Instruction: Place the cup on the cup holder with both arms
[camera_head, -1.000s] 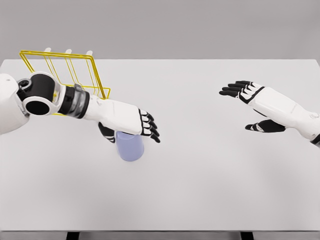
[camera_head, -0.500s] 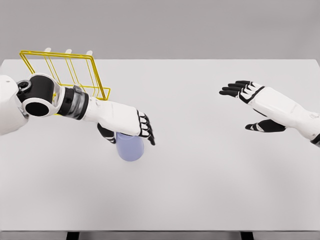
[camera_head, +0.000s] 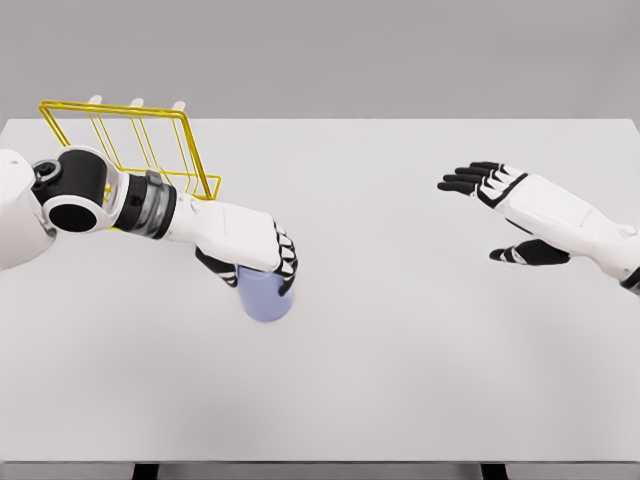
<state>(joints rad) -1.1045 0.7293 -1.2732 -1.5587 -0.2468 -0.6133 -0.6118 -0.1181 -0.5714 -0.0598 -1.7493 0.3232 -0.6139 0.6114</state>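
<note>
A pale lavender cup stands on the white table left of centre. My left hand covers its top from above, black fingers curled down its right side and thumb on its left, shut on it. Behind my left forearm, at the back left, stands the yellow wire cup holder with white pegs along its far side. My right hand hovers at the right of the table, open with fingers spread and thumb hanging below, far from the cup.
The white table spans the whole view, with its front edge near the bottom of the picture. A plain grey wall lies behind it. Nothing else stands on the surface.
My left hand's fingers have curled further down around the cup, from splayed over its top to gripping it. The cup has barely shifted. The right arm has not moved.
</note>
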